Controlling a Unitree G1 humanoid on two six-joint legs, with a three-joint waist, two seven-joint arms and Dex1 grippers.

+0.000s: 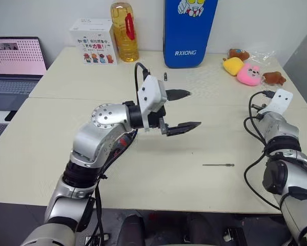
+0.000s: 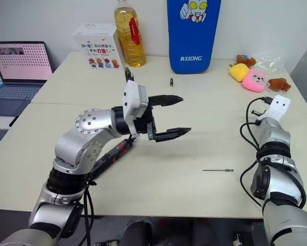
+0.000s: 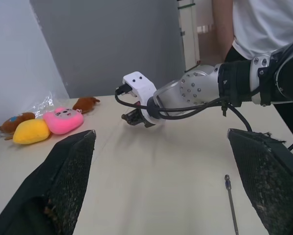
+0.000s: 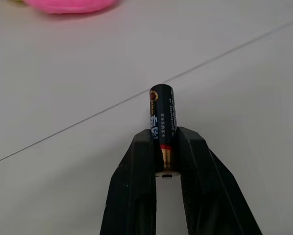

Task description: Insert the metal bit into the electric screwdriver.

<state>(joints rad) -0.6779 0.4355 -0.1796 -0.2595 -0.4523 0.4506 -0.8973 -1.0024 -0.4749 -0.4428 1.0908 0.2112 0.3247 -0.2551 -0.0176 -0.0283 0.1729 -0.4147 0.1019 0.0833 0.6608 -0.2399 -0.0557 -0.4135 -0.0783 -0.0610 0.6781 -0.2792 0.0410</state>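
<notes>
Our left gripper (image 2: 168,117) hangs wide open and empty at frame centre. The metal bit (image 2: 218,170) lies flat on the tabletop (image 2: 158,195) at lower right; the electric screwdriver (image 2: 111,154) rests beneath our left arm. Our right gripper (image 4: 165,161) is clamped on a black-and-gold battery (image 4: 162,117), the wrong item. That thin bit may well roll or slip when pinched.

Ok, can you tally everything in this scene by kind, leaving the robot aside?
Plush toys: 4
Metal bit: 1
Electric screwdriver: 1
Black-and-gold cylinder: 1
Small dark stub: 1
Bottle: 1
White box: 1
Blue case: 1
Laptop: 1
Total: 12
</notes>
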